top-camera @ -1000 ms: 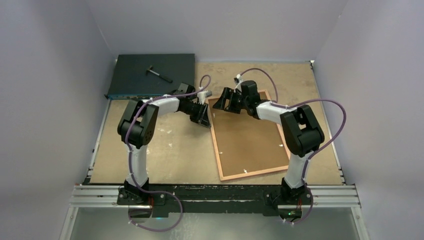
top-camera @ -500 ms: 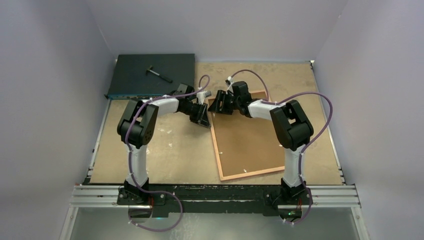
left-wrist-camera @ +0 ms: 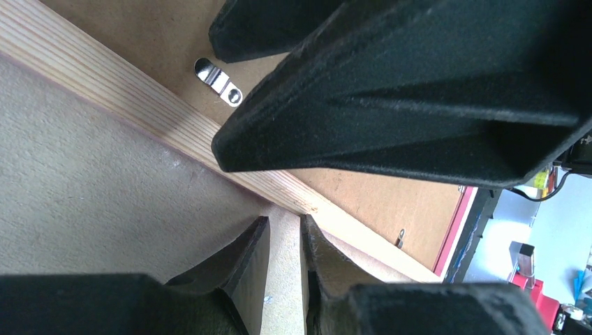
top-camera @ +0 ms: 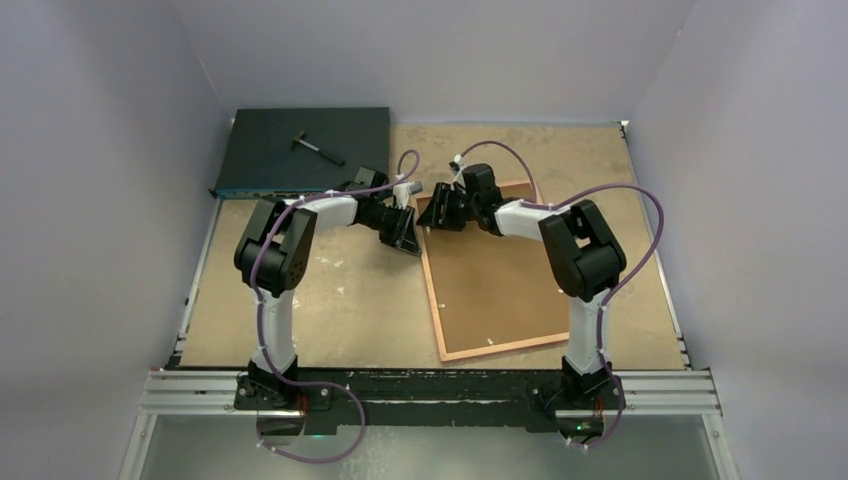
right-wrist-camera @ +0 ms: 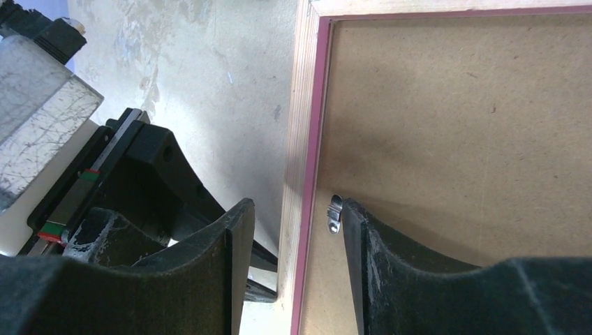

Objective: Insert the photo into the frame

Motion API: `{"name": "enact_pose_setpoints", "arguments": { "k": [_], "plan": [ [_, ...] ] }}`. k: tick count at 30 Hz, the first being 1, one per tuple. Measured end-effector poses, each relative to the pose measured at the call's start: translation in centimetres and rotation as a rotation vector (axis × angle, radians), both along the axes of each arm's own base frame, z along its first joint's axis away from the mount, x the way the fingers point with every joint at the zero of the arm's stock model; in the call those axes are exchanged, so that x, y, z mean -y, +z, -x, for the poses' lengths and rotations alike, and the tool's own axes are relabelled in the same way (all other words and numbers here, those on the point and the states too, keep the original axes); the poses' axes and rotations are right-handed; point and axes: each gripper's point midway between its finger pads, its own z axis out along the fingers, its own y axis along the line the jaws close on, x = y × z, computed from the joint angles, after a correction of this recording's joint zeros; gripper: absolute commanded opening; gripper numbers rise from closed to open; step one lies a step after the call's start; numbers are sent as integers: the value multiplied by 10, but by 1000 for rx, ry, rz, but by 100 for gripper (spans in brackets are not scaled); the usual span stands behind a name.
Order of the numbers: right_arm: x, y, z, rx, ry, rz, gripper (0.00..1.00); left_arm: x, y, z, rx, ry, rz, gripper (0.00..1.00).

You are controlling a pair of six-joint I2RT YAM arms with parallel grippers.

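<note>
While the frame (top-camera: 510, 347) lies back-up on the desk (top-camera: 330, 300), right of centre and slightly askew, the brown board (top-camera: 495, 290) sits inside its pale rails. A thin pink line runs between rail and board. Both arms reach to the frame's far-left corner.

The right tool (right-wrist-camera: 297, 223) hangs over the left rail just below that corner. Its fingers (right-wrist-camera: 209, 272) are apart and straddle the rail. One is over bare desk outside the frame. The other is over the board, its tip just beside a small metal clip (right-wrist-camera: 334, 213). Neither finger visibly touches the rail, so this tool stands part-open and holds nothing.

The left tool (left-wrist-camera: 285, 230) meets the same rail from outside, tilted, close to the right tool. Its fingers (left-wrist-camera: 244, 258) are narrow, their tips at the rail's outer edge with a pale strip between them. Whether they pinch the frame cannot be told.

A dark flat box (top-camera: 300, 150) rests at the desk's far-left corner.
</note>
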Motion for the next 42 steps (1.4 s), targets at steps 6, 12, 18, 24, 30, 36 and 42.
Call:
{"name": "enact_pose_setpoints", "arguments": {
  "k": [6,12,18,24,30,36,42],
  "plan": [
    [-5,-1,5,-4,13,2,52,0,0,0,1,0,0,20],
    [-5,-1,5,-8,9,0,51,0,1,0,3,-1,-3,20],
    [-6,-1,6,-19,4,-6,48,0,1,0,7,-1,-8,19],
    [-7,-1,7,-26,0,-19,48,0,1,0,9,-1,-9,19],
    [-11,-2,9,-26,9,-30,47,0,1,0,11,-1,-11,19],
    [-17,-2,12,-25,30,-46,45,0,1,0,11,-2,-11,19],
    [-20,-2,15,-26,39,-47,43,0,1,0,12,-2,-12,19]
  ]
}}
